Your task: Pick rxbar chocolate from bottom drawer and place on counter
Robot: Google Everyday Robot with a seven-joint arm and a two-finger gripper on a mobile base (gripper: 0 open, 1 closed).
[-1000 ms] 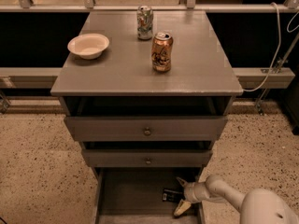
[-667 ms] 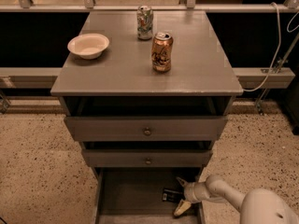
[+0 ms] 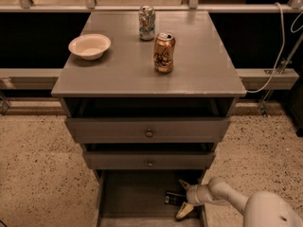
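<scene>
The bottom drawer (image 3: 132, 197) stands pulled out at the foot of the cabinet. The rxbar chocolate (image 3: 173, 198), a small black wrapper, lies flat on the drawer floor near its right side. My gripper (image 3: 183, 198) reaches into the drawer from the right; one finger points up behind the bar and one (image 3: 184, 211) points down in front of it, so the fingers are spread with the bar's right end between them. The counter (image 3: 128, 72) is the grey top of the cabinet.
On the counter stand a copper-coloured can (image 3: 164, 52), a silver-green can (image 3: 147, 22) behind it and a white bowl (image 3: 89, 46) at the left. Two shallower drawers with round knobs (image 3: 149, 133) stick out slightly above the bottom drawer. Speckled floor lies on both sides.
</scene>
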